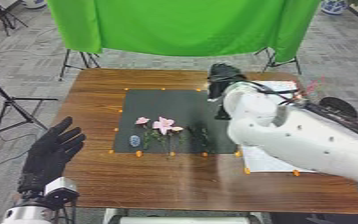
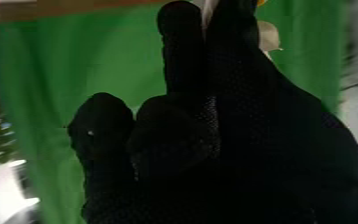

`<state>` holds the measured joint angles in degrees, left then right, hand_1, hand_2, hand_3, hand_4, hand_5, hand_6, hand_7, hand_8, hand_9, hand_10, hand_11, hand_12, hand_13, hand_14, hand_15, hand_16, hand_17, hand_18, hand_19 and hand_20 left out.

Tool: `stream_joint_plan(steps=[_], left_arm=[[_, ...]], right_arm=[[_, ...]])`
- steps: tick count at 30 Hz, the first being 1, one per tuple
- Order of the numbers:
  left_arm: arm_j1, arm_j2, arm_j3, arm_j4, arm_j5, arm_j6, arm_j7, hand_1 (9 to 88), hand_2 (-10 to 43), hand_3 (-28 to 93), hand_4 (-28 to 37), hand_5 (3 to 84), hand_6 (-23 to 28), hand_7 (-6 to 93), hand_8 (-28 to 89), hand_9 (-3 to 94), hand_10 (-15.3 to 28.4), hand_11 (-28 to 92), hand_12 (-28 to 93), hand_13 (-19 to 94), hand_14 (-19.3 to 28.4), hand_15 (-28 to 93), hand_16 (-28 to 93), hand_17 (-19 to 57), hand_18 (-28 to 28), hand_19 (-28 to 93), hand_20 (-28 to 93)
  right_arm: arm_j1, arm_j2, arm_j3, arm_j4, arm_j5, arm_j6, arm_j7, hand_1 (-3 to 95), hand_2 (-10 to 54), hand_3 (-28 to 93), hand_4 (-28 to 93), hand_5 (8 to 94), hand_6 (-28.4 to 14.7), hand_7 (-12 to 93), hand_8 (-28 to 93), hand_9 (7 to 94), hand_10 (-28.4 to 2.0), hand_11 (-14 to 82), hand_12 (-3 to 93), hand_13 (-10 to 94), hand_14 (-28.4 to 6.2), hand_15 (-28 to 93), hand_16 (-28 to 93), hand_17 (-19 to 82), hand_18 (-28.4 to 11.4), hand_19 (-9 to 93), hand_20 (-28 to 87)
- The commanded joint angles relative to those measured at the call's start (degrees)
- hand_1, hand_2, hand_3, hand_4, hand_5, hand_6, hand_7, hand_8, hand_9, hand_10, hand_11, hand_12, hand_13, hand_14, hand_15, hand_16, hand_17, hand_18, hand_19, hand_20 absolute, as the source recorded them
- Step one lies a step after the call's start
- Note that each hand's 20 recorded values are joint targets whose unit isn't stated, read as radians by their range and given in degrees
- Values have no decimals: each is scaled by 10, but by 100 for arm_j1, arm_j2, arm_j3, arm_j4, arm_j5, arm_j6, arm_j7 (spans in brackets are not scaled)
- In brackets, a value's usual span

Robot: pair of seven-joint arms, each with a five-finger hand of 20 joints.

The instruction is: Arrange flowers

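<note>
In the head view, my right hand (image 1: pixel 222 79) is above the dark mat's (image 1: pixel 158 107) far right corner; below it shows something dark, partly behind the arm. The right wrist view shows my right hand (image 2: pixel 238 105) with its fingers pinching a whitish piece (image 2: pixel 209 8), apparently part of a flower; a pale petal-like bit (image 2: pixel 269 37) shows beside the fingers. A large pink flower (image 1: pixel 164 126) and a small pink one (image 1: pixel 142 120) lie on the mat with green stems. Dark green sprigs (image 1: pixel 199 137) lie nearer my right arm. My left hand (image 1: pixel 55 150) is open at the table's left side.
A blue patterned oval (image 1: pixel 135 141) lies at the mat's near left. Orange pieces (image 1: pixel 139 154) line the mat's edges. A white sheet (image 1: pixel 269 162) lies on the right, partly under my right arm. Thin red wires (image 1: pixel 314 86) show on that arm. A green curtain (image 1: pixel 175 27) hangs beyond the table.
</note>
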<state>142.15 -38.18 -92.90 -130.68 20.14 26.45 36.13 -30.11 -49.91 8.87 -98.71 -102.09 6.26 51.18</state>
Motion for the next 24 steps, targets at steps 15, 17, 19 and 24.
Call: stream_joint_plan(steps=[15, 17, 19, 24], left_arm=[[-68, -304, -71, 8, 302, -131, -355, 304, 70, 659, -208, 391, 104, 100, -78, 324, 190, 291, 105, 182, 238, 490, -115, -94, 205, 437, 81], [-45, -300, -77, 0, 303, -125, -336, 304, 70, 660, -207, 391, 104, 100, -78, 324, 190, 291, 106, 182, 238, 490, -115, -94, 205, 436, 81], [-48, -357, -100, 2, 340, -141, -397, 304, 70, 660, -207, 391, 104, 99, -78, 324, 191, 292, 105, 182, 238, 490, -115, -94, 205, 436, 81], [-29, -355, -93, -6, 334, -128, -387, 304, 69, 661, -207, 391, 104, 100, -78, 325, 190, 293, 105, 182, 238, 491, -115, -94, 206, 437, 81]], right_arm=[[59, -482, -695, 141, -428, -126, 78, 608, -95, 739, -279, 754, -11, 325, 90, 897, -81, 126, 364, 833, -13, 767, 173, 605, -138, 932, 414], [24, -473, -645, 98, -426, -270, 35, 602, -95, 740, -274, 746, -8, 329, 86, 890, -82, 129, 365, 828, -15, 766, 172, 599, -140, 932, 410], [-72, -461, -533, 34, -491, -537, 10, 596, -95, 739, -272, 731, -9, 334, 76, 875, -85, 133, 361, 818, -19, 767, 171, 592, -142, 932, 403], [-211, -386, -484, -151, -530, -723, -46, 585, -95, 734, -265, 696, -21, 314, 46, 833, -95, 123, 350, 794, -28, 770, 167, 569, -147, 932, 386]])
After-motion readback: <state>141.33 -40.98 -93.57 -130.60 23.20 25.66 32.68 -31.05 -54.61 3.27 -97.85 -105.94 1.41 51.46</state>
